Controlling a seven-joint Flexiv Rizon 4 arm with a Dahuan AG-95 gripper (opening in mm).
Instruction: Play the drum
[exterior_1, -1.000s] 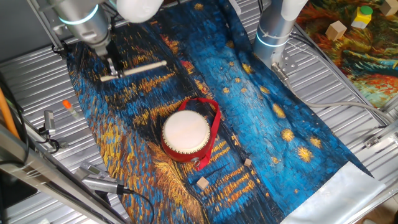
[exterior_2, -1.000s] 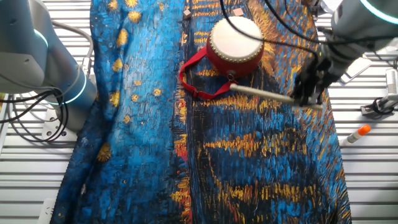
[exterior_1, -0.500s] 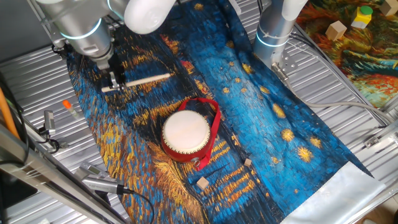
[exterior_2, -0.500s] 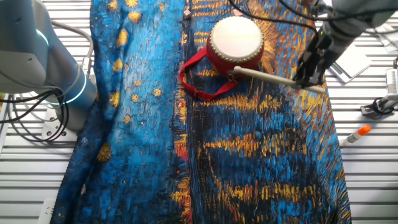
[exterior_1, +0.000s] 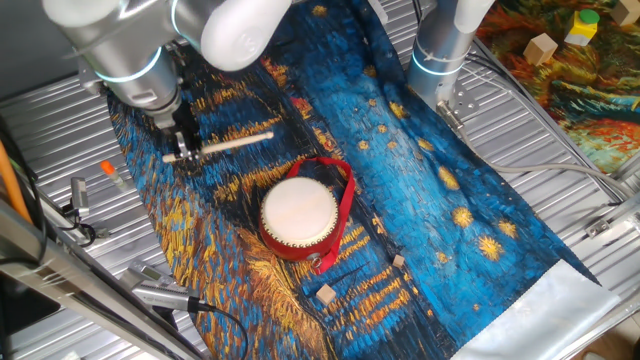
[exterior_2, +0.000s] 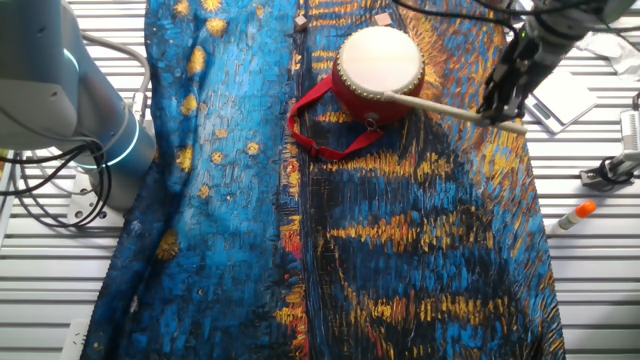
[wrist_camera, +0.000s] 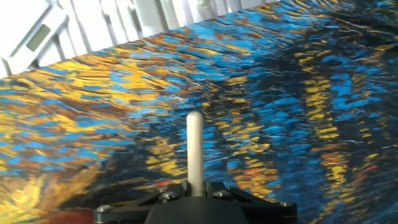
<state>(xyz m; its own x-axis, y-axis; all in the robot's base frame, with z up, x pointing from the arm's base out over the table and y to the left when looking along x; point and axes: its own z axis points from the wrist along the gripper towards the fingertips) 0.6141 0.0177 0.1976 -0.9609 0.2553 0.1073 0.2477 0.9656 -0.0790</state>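
The drum (exterior_1: 298, 215) stands on the painted cloth, cream skin up, red body, red strap loop (exterior_1: 345, 200) beside it. It also shows in the other fixed view (exterior_2: 378, 68). My gripper (exterior_1: 184, 152) is shut on the pale wooden stick (exterior_1: 225, 143), which it holds in the air to the upper left of the drum. In the other fixed view the gripper (exterior_2: 502, 100) is right of the drum and the stick (exterior_2: 440, 108) points at the drum's near rim. In the hand view the stick (wrist_camera: 194, 149) rises from between the jaws; the drum's red edge shows at the bottom left there.
A blue and gold painted cloth (exterior_1: 400, 190) covers the metal slatted table (exterior_1: 60, 110). Small wooden blocks (exterior_1: 325, 293) lie near the drum. A second arm's base (exterior_1: 440, 50) stands at the cloth's edge. An orange-capped marker (exterior_2: 572, 215) lies off the cloth.
My gripper has carried the stick toward the drum, and its free end now points at the drum's rim. The drum has not moved.
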